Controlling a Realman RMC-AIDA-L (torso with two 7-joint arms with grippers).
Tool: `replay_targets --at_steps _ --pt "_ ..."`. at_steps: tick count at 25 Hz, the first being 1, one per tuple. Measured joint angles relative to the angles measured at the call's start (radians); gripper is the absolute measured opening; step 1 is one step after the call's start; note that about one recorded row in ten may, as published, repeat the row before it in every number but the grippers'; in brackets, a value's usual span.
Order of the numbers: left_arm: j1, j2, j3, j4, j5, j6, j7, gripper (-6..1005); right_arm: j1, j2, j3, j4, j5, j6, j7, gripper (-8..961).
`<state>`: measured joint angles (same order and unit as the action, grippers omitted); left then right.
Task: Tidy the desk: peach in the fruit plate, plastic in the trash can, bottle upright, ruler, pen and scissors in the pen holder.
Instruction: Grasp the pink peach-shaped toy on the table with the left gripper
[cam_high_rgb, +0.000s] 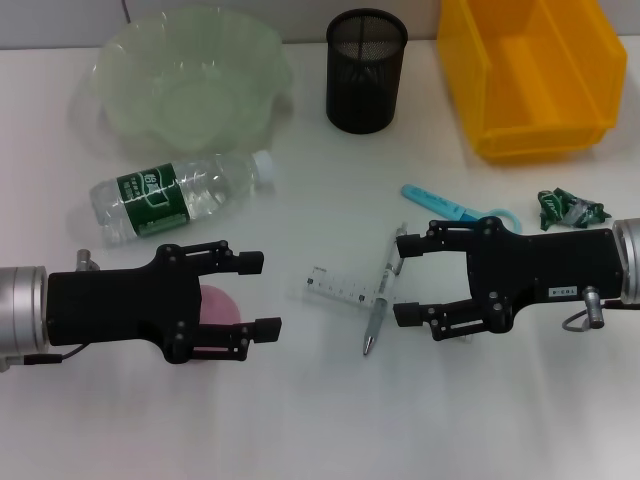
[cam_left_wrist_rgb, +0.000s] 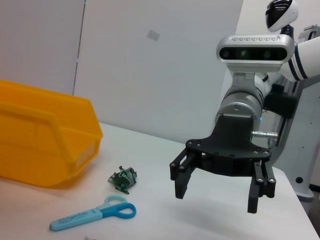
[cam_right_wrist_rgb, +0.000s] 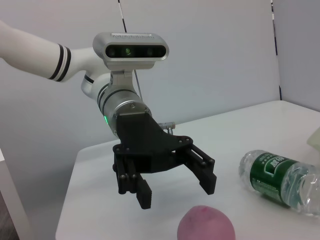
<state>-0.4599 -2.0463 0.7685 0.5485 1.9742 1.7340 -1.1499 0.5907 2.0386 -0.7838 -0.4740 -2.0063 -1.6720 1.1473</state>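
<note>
A pink peach (cam_high_rgb: 216, 303) lies on the white desk under my open left gripper (cam_high_rgb: 262, 295), which hovers just above it; the right wrist view shows that gripper (cam_right_wrist_rgb: 177, 192) over the peach (cam_right_wrist_rgb: 206, 225). My right gripper (cam_high_rgb: 403, 280) is open beside the pen (cam_high_rgb: 383, 300), which lies across the clear ruler (cam_high_rgb: 340, 289). Blue scissors (cam_high_rgb: 455, 206) and the crumpled green plastic (cam_high_rgb: 570, 208) lie behind the right arm. The bottle (cam_high_rgb: 175, 195) rests on its side. At the back stand the pale green fruit plate (cam_high_rgb: 120, 70), black mesh pen holder (cam_high_rgb: 366, 70) and yellow trash can (cam_high_rgb: 530, 130).
The left wrist view shows my right gripper (cam_left_wrist_rgb: 222, 192) above the desk, with the scissors (cam_left_wrist_rgb: 95, 215), the plastic (cam_left_wrist_rgb: 122, 179) and the yellow trash can (cam_left_wrist_rgb: 45, 140) to the left of it. The bottle (cam_right_wrist_rgb: 280, 182) lies close behind the peach. The desk's front edge is near both arms.
</note>
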Motion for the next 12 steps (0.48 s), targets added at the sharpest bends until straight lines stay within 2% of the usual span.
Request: replay_targets --at_steps 12 --pt "0.000 0.000 0.000 0.007 0.014 0.003 -0.003 813 -0.002 0.000 0.008 -0.006 -0.001 -0.007 0.011 823"
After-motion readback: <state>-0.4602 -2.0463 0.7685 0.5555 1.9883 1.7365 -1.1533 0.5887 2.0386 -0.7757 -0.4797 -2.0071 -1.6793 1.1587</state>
